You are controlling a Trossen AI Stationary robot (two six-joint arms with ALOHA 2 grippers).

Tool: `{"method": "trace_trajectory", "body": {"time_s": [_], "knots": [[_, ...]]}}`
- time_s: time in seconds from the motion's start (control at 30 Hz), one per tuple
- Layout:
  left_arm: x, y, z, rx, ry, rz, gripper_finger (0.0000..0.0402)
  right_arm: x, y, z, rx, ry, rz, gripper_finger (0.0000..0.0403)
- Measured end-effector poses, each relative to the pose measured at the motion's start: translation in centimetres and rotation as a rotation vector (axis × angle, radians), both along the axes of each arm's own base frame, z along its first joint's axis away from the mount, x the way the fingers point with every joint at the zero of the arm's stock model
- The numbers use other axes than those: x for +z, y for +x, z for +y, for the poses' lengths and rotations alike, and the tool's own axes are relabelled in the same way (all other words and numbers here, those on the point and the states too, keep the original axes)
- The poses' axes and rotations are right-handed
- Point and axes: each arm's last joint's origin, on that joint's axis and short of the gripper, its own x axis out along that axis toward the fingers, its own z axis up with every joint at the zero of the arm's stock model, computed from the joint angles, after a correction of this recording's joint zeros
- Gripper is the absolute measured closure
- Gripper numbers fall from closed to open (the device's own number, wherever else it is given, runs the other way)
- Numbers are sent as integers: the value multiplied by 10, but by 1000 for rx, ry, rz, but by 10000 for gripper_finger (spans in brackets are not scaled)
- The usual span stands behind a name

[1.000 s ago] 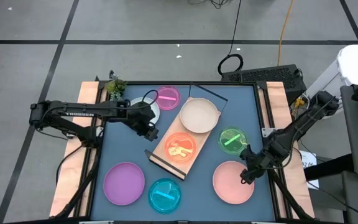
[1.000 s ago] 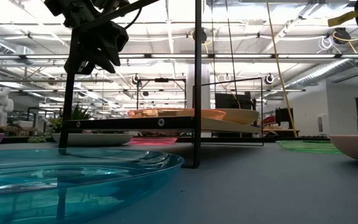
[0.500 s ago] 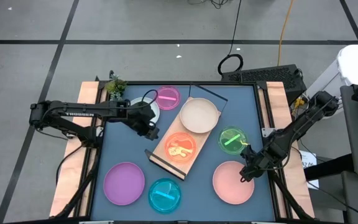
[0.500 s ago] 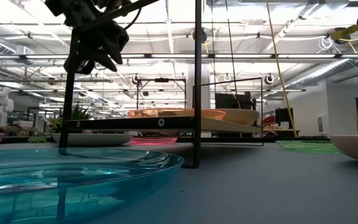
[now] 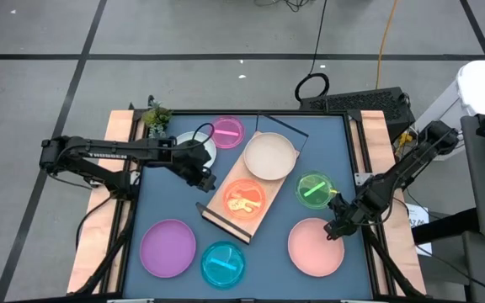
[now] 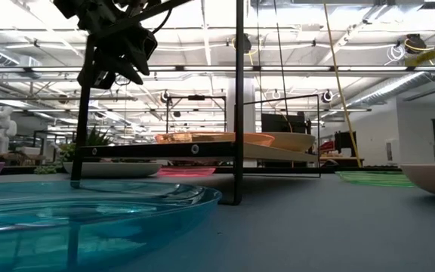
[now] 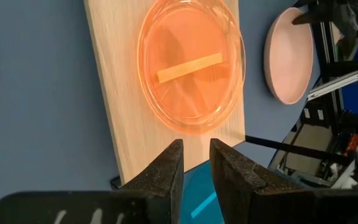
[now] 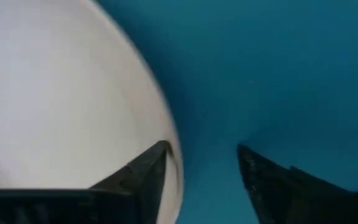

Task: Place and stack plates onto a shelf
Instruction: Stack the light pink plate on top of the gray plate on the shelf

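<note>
The wooden shelf [image 5: 226,220] lies slantwise in the middle of the table, with the beige plate [image 5: 269,156] on its far end and the orange plate [image 5: 244,199] on its near end. My left gripper [image 5: 202,175] hovers beside the shelf's left edge, above the orange plate [image 7: 191,65], its fingers a narrow gap apart and holding nothing. My right gripper [image 5: 333,229] is open above the far-right rim of the salmon plate [image 5: 316,246]. One finger stands over the plate [image 8: 55,93] and the other over bare table.
On the table around the shelf lie the pink plate [image 5: 227,130], the pale plate [image 5: 194,145] under my left arm, the green plate [image 5: 314,190], the purple plate [image 5: 167,247] and the blue plate [image 5: 223,263]. A small plant [image 5: 156,116] stands at the far-left corner.
My right gripper has come down a little toward the salmon plate's rim, staying open. No plate has moved.
</note>
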Motion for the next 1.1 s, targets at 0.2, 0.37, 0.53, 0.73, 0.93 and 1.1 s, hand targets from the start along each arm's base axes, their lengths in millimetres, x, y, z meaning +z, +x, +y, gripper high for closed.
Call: {"method": "trace_trajectory", "body": {"time_s": [0.2, 0.37, 0.53, 0.73, 0.93, 1.1], "knots": [[1, 1, 0, 7, 19, -18, 319, 2, -2, -1, 8, 23, -3, 340], [1, 1, 0, -3, 28, -18, 319, 10, 3, 4, -10, 98, -81, 396], [1, 1, 0, -22, 43, -23, 319, 14, 6, 7, -56, 159, -119, 400], [1, 1, 0, -18, 47, -21, 319, 27, 12, 10, -149, 212, -177, 401], [1, 1, 1, -4, 61, -20, 319, 56, 22, 12, -251, 213, -244, 402], [1, 1, 2, 14, 82, -20, 319, 82, 29, 10, -292, 194, -268, 402]]}}
